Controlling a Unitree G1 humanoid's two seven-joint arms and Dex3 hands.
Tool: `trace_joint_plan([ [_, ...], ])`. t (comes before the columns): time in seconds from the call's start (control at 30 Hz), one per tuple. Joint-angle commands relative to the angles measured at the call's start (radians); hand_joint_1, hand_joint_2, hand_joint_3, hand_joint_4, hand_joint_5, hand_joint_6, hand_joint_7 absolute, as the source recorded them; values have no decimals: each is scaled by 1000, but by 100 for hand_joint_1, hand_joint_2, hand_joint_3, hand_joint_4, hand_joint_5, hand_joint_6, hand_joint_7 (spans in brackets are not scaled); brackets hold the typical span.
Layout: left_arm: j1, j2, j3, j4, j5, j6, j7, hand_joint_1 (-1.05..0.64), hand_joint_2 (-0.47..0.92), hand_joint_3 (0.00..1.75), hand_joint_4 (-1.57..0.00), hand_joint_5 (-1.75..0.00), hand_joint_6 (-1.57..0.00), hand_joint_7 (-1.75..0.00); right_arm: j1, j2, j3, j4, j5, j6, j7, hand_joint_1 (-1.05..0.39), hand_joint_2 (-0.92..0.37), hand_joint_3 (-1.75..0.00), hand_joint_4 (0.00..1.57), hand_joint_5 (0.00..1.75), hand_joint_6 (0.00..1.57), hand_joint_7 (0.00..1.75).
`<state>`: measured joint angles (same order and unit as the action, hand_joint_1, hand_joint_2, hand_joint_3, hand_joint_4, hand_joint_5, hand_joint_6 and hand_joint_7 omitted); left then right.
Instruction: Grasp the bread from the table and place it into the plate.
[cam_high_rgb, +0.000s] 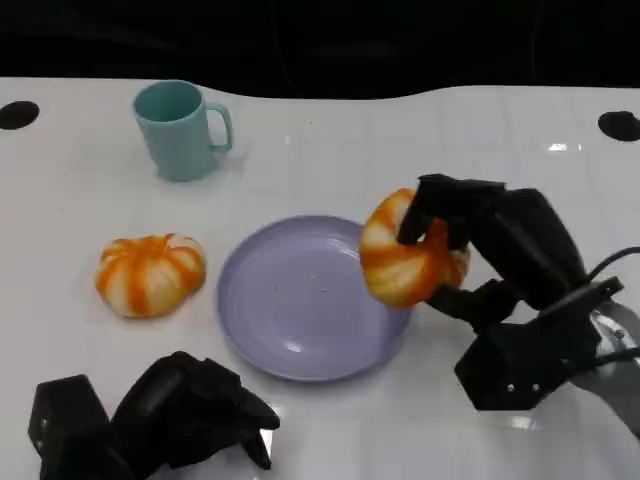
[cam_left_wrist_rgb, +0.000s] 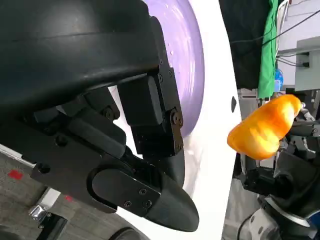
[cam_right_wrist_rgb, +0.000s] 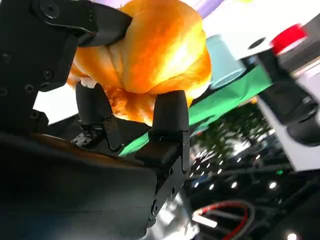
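Note:
My right hand (cam_high_rgb: 480, 250) grips an orange-and-white striped bread (cam_high_rgb: 400, 255) and holds it tilted above the right rim of the lilac plate (cam_high_rgb: 290, 300). In the right wrist view the bread (cam_right_wrist_rgb: 155, 55) sits between black fingers (cam_right_wrist_rgb: 170, 115). The left wrist view shows the same bread (cam_left_wrist_rgb: 265, 130) in the air beyond the plate (cam_left_wrist_rgb: 192, 60). A second striped bread (cam_high_rgb: 150, 273) lies on the table left of the plate. My left hand (cam_high_rgb: 170, 420) rests low at the near left with its fingers curled in, holding nothing.
A teal mug (cam_high_rgb: 180, 130) stands upright at the back left, handle to the right. Two black round holes (cam_high_rgb: 18, 114) mark the table's far corners. The white table's dark back edge runs along the top.

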<state>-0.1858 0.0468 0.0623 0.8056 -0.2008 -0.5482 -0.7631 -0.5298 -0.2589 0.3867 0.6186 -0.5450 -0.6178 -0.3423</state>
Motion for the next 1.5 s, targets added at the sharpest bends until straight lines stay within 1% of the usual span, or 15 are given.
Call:
trace_joint_plan([
  [0.03,-4,15,2,-2,-5,1,5,-105,84,0,-127,-88,-157,-4,-22,45,-7,17,30,7,73,-11,-19,-163,99,175,76,171],
  [0.3,-1,14,-1,-5,3,-5,13,-105,85,0,-127,-88,-157,-4,-93,131,10,155,4,-46,73,-9,-20,-162,101,175,79,171],
  [0.43,-1,12,-1,-4,-1,-4,8,-105,84,0,-127,-88,-157,-4,-135,185,12,248,32,-61,124,-10,-26,-156,98,175,76,171],
  [0.57,-1,11,-1,-4,-1,-7,7,-105,85,0,-127,-88,-156,-4,-156,217,0,299,53,-47,181,-9,-34,-146,89,175,73,166],
  [0.67,2,11,-3,-10,2,-7,12,-105,85,0,-127,-88,-156,-4,-159,229,-9,316,69,-42,208,-9,-38,-137,83,175,73,146],
  [0.7,3,11,-4,-12,3,-5,14,-105,85,0,-127,-88,-156,-4,-159,230,-12,317,70,-40,213,-13,-40,-128,77,171,72,131],
  [0.77,4,11,-5,-15,4,-3,16,-105,85,0,-127,-88,-157,-4,-158,231,-15,316,70,-37,220,-15,-42,-122,75,169,73,121],
  [0.8,3,10,-4,-13,1,-4,15,-105,85,0,-127,-88,-157,-4,-157,225,-11,310,67,-30,238,-20,-43,-117,65,162,64,113],
  [0.83,2,8,-3,-11,-1,-5,14,-105,85,0,-127,-88,-157,-4,-155,221,-8,305,64,-25,252,-28,-54,-93,52,137,52,91],
  [0.9,1,7,-2,-10,-6,-2,9,-105,85,0,-127,-88,-157,-4,-152,213,-3,293,58,-16,278,-38,-77,-46,39,103,46,50],
  [0.93,1,7,-1,-10,-7,-2,8,-105,84,0,-127,-88,-157,-4,-147,205,1,276,52,-3,295,-40,-84,-32,36,97,46,41],
  [1.0,1,9,-2,-10,-5,-5,9,-105,84,0,-127,-88,-157,-4,-139,193,8,242,44,18,325,-57,-90,-22,19,82,32,25],
  [1.1,0,8,0,-9,-9,-4,4,-105,84,0,-127,-88,-157,-4,-123,179,13,195,42,42,361,-69,-92,-20,7,75,22,17],
  [1.2,0,7,0,-7,-9,-5,5,-105,84,0,-126,-88,-157,-4,-102,160,17,140,42,64,396,-75,-92,-23,1,71,17,13],
  [1.5,0,5,-3,-11,-4,-11,9,-105,85,0,-126,-87,-157,-3,-28,100,5,-12,53,91,457,-77,-92,-27,3,65,19,12],
])
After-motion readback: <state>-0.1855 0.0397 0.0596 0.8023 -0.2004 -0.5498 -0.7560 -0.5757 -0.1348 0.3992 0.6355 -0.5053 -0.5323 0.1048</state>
